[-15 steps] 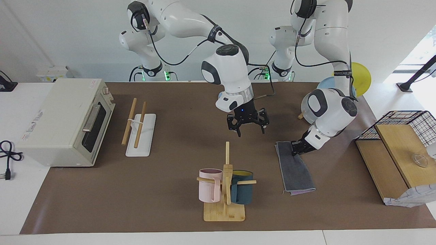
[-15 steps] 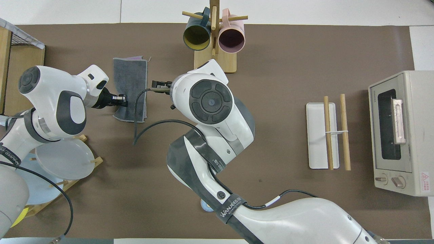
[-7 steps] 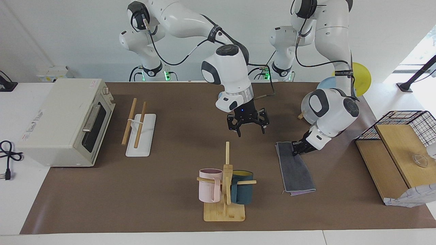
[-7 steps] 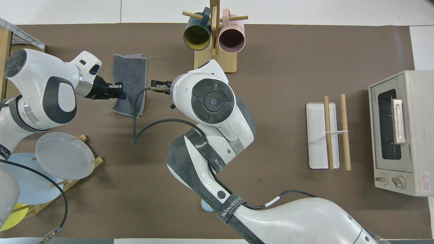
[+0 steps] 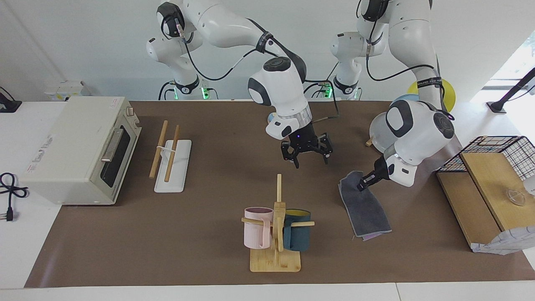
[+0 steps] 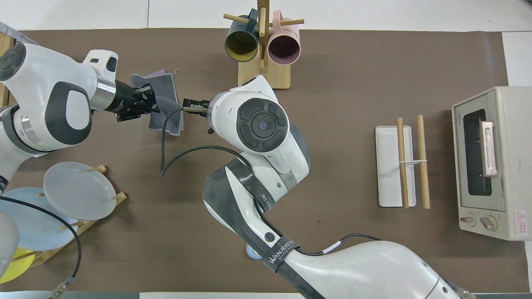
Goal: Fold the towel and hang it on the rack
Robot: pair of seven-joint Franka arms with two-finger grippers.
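Observation:
The towel (image 5: pixel 368 211) lies as a folded strip, dark grey face up, with a purple edge showing at its end farther from the robots. It also shows in the overhead view (image 6: pixel 168 97). My left gripper (image 5: pixel 360 184) is shut on the towel's end nearer the robots and holds that end a little above the mat; it also shows in the overhead view (image 6: pixel 150 101). My right gripper (image 5: pixel 310 159) is open and empty in the air over the mat beside the towel. The rack (image 5: pixel 171 161) stands near the oven, and also shows in the overhead view (image 6: pixel 401 166).
A mug stand (image 5: pixel 276 228) with pink and teal mugs stands farther from the robots than my right gripper. A toaster oven (image 5: pixel 79 148) is at the right arm's end. A plate stand (image 6: pixel 75 193) and a wire basket with a wooden board (image 5: pixel 489 175) are at the left arm's end.
My left gripper has lifted the towel's nearer end and carried it away from the robots; the strip now lies skewed. My right gripper has barely moved.

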